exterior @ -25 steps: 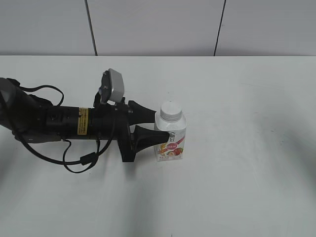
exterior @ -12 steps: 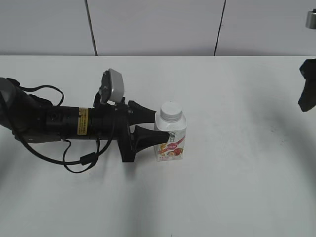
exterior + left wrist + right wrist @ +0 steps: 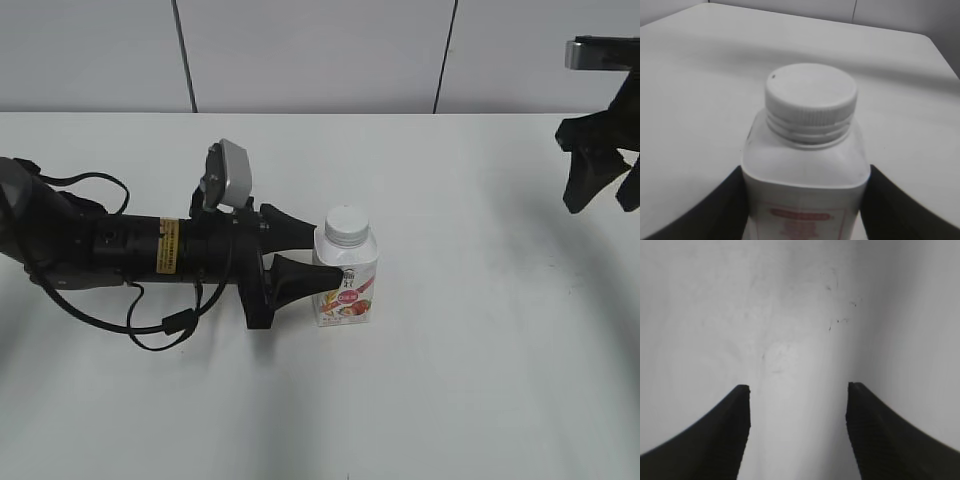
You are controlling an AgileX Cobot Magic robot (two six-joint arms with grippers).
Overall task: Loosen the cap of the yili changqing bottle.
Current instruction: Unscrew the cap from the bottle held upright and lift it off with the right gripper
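The yili changqing bottle (image 3: 347,282) stands upright on the white table near the middle, white with a red-orange fruit label. Its white ribbed cap (image 3: 347,224) sits on the neck. My left gripper (image 3: 312,252) reaches in from the left and is shut on the bottle's body, one black finger on each side. In the left wrist view the bottle (image 3: 805,175) fills the space between the fingers, with the cap (image 3: 811,95) on top. My right gripper (image 3: 603,195) hangs open and empty at the far right, well away from the bottle. The right wrist view shows its open fingers (image 3: 797,390) above bare table.
The left arm (image 3: 120,250) with its cables lies across the table's left side. A grey panelled wall (image 3: 320,55) runs behind the table. The table surface (image 3: 470,350) is plain white.
The right gripper has come into view at the top right and moved leftward and down. The left gripper and the bottle have not moved.
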